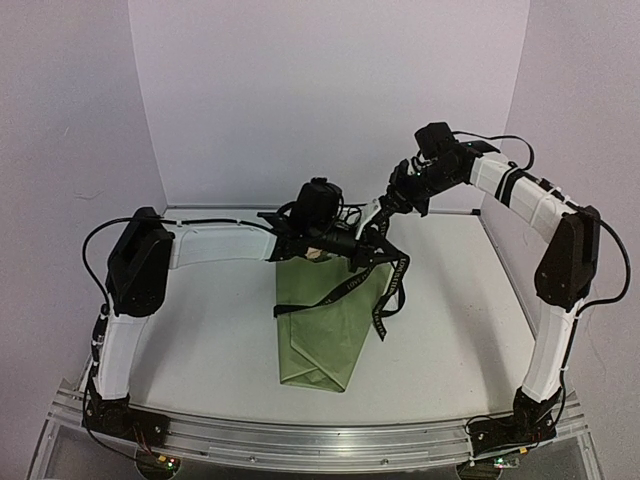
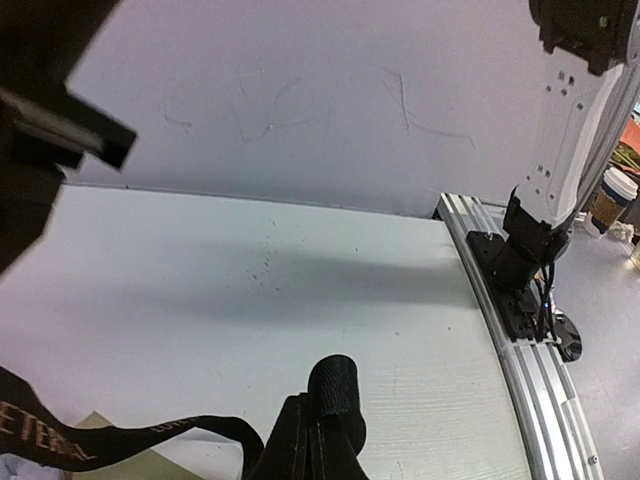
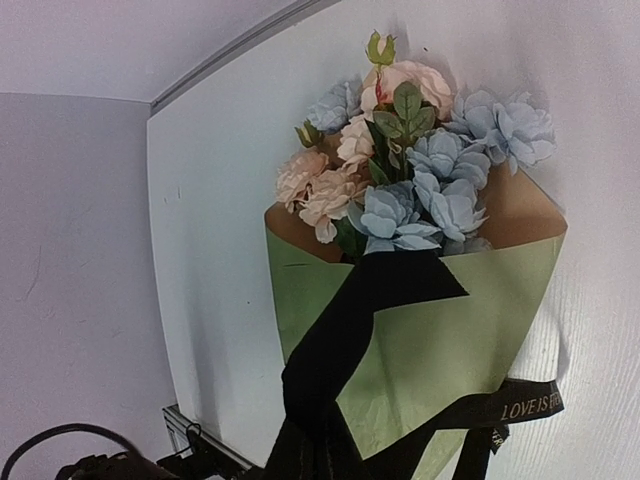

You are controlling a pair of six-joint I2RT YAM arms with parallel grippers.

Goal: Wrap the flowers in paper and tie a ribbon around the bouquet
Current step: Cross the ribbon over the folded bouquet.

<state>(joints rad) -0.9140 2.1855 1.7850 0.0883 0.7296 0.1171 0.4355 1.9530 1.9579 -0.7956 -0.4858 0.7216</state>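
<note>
Both flanks of the bouquet [image 1: 318,345] leave open desk [image 1: 205,340], its tip toward the near edge. Farther back, my left pincer [image 2: 322,405] and right pincer [image 1: 392,198] are each clamped on the ribbon [image 1: 345,288] above the flowers [image 3: 420,180].

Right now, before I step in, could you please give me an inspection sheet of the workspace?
Surface: white table, faintly specked.
Job's things: bouquet lies flat; flowers show above the olive paper, pointing at the far wall; black lettered ribbon crosses it and rises to both hands.
Clutter: nothing seen.
Grippers: left hand and right hand both shut on the ribbon, raised over the bouquet.
Cables: black cables run along the arms and bunch at the right base.
Surroundings: pale walls; a cup beyond the table's edge.
</note>
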